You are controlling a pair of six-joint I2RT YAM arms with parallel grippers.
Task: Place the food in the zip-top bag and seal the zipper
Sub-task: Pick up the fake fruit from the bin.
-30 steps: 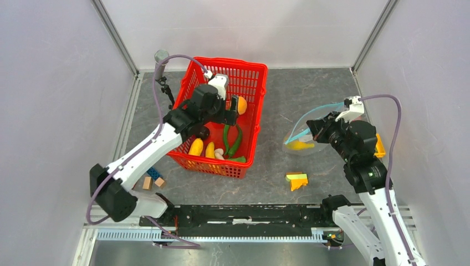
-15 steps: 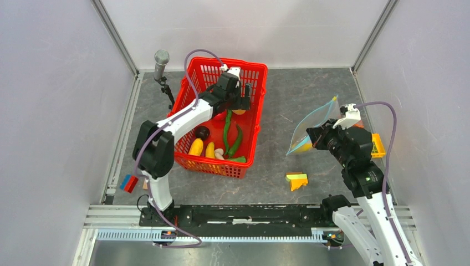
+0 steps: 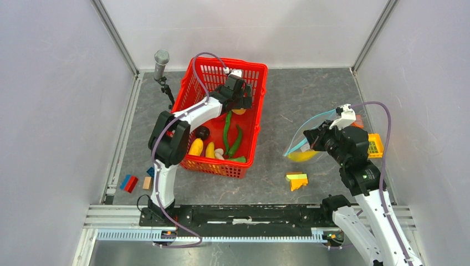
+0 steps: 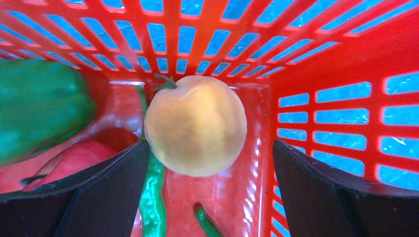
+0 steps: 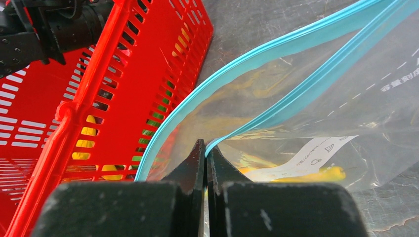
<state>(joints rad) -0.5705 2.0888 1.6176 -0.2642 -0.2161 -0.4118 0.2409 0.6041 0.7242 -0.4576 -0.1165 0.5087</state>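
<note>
Most of the food [image 3: 210, 149] lay unbagged in the red basket [image 3: 213, 162] toward the far-left corner of the counter [image 3: 310, 88]. My left pincer [image 3: 239, 98] hung inside the basket's far-right corner, jaws spread wide, with the orange [image 4: 195, 126] sitting between them, not yet gripped. Near the counter's right edge the zip-top bag [image 3: 313, 133] held just one yellow piece [image 3: 302, 157]; my right pincer [image 5: 205, 157] was clamped shut on one lip of its zipper [image 5: 276, 47], holding the mouth agape, so I judged the loading barely begun and the sealing far off
</note>
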